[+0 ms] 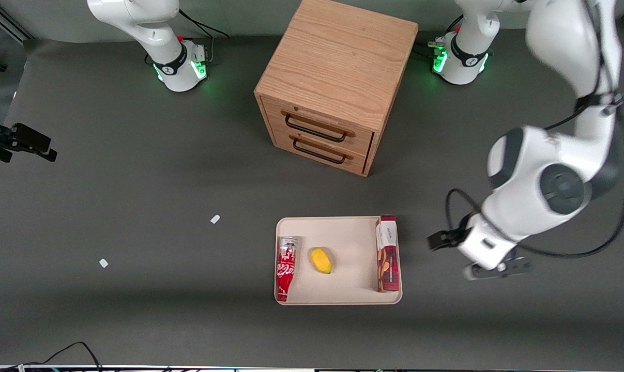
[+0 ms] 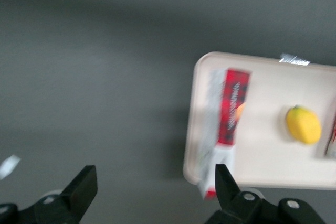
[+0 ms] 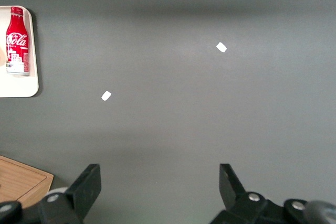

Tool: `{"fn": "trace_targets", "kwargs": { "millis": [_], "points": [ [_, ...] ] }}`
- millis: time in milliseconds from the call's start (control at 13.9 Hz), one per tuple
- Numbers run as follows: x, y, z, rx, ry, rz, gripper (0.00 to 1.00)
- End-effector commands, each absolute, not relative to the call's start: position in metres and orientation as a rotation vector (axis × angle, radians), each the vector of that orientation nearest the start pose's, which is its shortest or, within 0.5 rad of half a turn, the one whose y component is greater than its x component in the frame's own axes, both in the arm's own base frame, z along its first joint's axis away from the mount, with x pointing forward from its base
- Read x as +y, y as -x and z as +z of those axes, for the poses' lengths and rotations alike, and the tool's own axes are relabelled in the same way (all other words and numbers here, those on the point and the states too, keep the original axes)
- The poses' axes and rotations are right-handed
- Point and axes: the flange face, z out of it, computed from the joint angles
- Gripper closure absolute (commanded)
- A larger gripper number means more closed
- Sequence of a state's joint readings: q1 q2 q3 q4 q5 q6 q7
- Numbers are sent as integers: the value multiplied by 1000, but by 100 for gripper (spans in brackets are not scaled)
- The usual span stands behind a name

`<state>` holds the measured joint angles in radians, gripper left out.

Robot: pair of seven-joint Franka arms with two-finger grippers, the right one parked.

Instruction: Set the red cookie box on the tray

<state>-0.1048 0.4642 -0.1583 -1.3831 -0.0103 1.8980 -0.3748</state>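
While the red cookie box point(image 1: 387, 254) lies along the tray's edge nearest the working arm, these points matter:
Cabinet point(image 1: 335, 82): well apart from the tray, no hazard.
Arm pose: elbow high, forearm angled down over the bare mat beside the tray.
Tray point(image 1: 343, 294): holds box, soda bottle point(image 1: 286, 268) and a yellow fruit point(image 1: 321, 260).
Risk: the box sits on the rim point(image 2: 189, 129), so a careless sweep could nudge it off.
Gripper point(image 2: 156, 188): fingers spread, holding nothing, clear of the box.
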Motion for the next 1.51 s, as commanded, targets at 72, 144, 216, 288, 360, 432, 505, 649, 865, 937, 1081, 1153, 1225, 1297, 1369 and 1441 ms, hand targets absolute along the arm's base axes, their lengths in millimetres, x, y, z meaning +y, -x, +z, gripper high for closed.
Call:
{"fn": "trace_targets", "kwargs": {
  "millis": [72, 144, 216, 288, 360, 432, 505, 649, 865, 937, 1081, 1153, 1225, 1297, 1369, 1441],
  "points": [
    [-96, -628, 522, -279, 3191, 24, 0],
    [-83, -614, 536, -254, 3187, 26, 0],
    [-66, -599, 549, -250, 3179, 29, 0],
    [-54, -583, 560, -261, 3168, 19, 0],
    [-44, -568, 570, -268, 3155, 0, 0],
    [-38, -555, 579, -250, 3145, -10, 0],
    [-31, -544, 588, -226, 3138, -13, 0],
    [-22, -526, 610, -192, 3127, -14, 0],
    [-22, -506, 630, -151, 3116, 2, 0],
    [-23, -504, 633, -144, 3117, -2, 0],
    [-20, -502, 635, -152, 3129, 14, 0],
    [-21, -502, 636, -133, 3142, 15, 0],
    [-20, -501, 638, -77, 3151, 17, 0],
    [-18, -500, 639, -50, 3151, 27, 0],
    [-17, -499, 640, -49, 3151, 36, 0],
    [-16, -498, 642, -51, 3151, 44, 0]
  ]
}}
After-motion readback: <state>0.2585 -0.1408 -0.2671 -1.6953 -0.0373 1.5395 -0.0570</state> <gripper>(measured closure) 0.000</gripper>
